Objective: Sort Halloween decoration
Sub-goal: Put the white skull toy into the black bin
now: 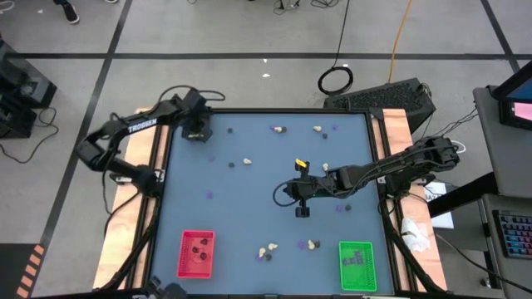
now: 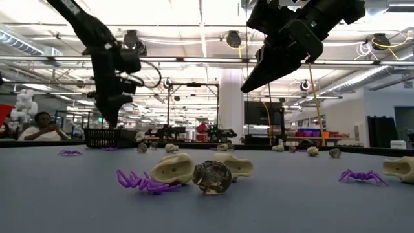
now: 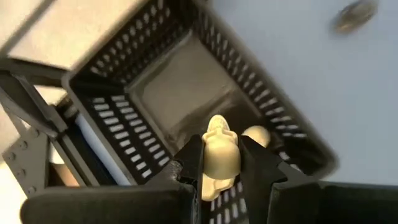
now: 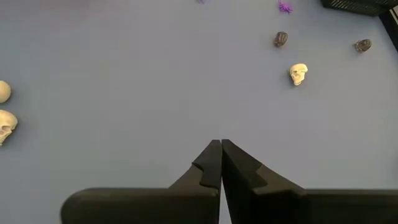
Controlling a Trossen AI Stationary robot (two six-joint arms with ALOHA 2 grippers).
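Left gripper (image 3: 222, 163) hangs over the black tray (image 3: 155, 68), pinching a cream skull (image 3: 221, 152) — right gripper (image 4: 221, 152) mid-table, fingers pressed together.

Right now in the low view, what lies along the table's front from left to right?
Purple spider → cream skull → dark skull → second purple spider → cream skull at the right edge.

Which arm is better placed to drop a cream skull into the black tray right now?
Left. Its gripper already holds a cream-white plastic skull directly above the black slotted plastic tray. The right gripper hangs shut and empty over mid-table.
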